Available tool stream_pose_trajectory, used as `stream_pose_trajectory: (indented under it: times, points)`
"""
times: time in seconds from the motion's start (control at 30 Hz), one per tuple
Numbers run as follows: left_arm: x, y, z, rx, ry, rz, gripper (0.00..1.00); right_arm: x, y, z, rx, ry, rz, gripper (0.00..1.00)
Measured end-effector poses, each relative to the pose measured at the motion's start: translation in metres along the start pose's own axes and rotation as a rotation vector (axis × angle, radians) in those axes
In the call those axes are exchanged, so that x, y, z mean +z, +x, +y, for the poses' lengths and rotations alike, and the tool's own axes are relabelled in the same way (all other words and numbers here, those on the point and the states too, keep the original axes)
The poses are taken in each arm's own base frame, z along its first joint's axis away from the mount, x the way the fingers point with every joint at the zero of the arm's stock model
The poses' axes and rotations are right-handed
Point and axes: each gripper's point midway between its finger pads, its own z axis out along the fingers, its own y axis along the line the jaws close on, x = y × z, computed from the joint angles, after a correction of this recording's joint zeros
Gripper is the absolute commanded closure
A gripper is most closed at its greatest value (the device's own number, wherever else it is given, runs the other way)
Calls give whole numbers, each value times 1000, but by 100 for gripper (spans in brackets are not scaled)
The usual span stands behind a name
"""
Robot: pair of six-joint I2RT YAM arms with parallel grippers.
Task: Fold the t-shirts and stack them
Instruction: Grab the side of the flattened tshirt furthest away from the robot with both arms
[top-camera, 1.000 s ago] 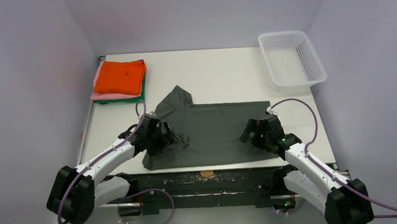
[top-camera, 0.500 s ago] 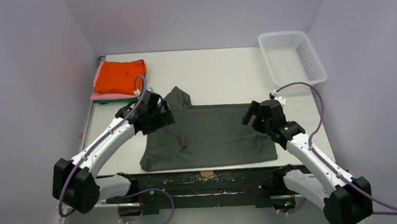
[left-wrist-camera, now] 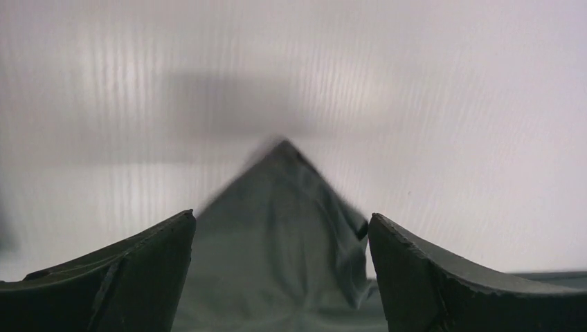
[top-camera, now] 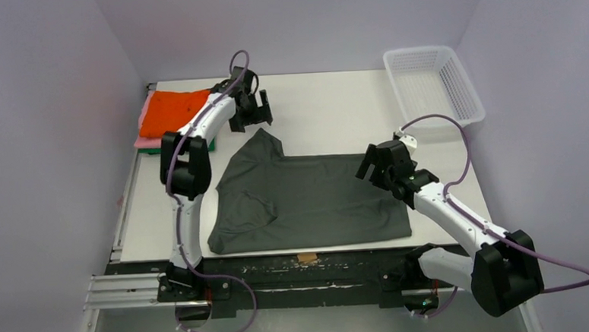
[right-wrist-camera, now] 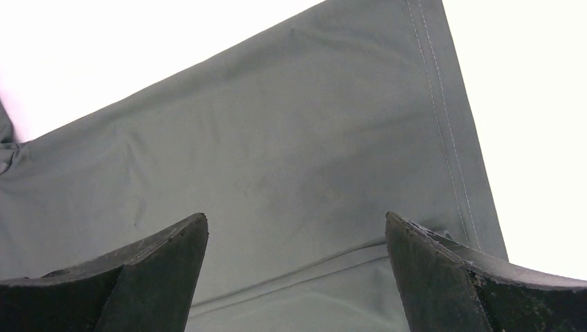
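Note:
The dark grey t-shirt (top-camera: 308, 199) lies spread on the white table (top-camera: 334, 111), one sleeve pointing to the back. My left gripper (top-camera: 255, 116) is raised over the back of the table. It is open, and the sleeve tip (left-wrist-camera: 280, 207) shows blurred between its fingers (left-wrist-camera: 118, 277). My right gripper (top-camera: 369, 170) is open over the shirt's back right corner, with the stitched hem (right-wrist-camera: 443, 138) below it and nothing held. Folded orange (top-camera: 173, 114), pink (top-camera: 149, 142) and green (top-camera: 208, 142) t-shirts are stacked at the back left.
A white plastic mesh basket (top-camera: 432, 86) stands at the back right corner. A black rail (top-camera: 304, 268) runs along the table's near edge. Grey walls close in the left, back and right sides.
My left arm has swung from the shirt's near left part far to the back and risen over the sleeve tip. My right gripper has moved a little towards the back.

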Motion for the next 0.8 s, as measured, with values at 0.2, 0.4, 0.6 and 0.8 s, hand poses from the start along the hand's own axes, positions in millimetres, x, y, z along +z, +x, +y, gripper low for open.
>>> stream_pose_trajectory:
  times: [0.2,0.4,0.6,0.8]
  points:
    - [49,-17,-21,111,68,33,27,5,-1,2,-9,-2,-5,4]
    - [62,-2,-21,153,89,105,49,8,0,1,-20,4,1,4]
    - [60,12,-17,177,94,149,75,7,-1,2,-20,-1,-4,4]
    - [59,20,-14,199,86,172,100,1,-8,0,-12,1,-36,3]
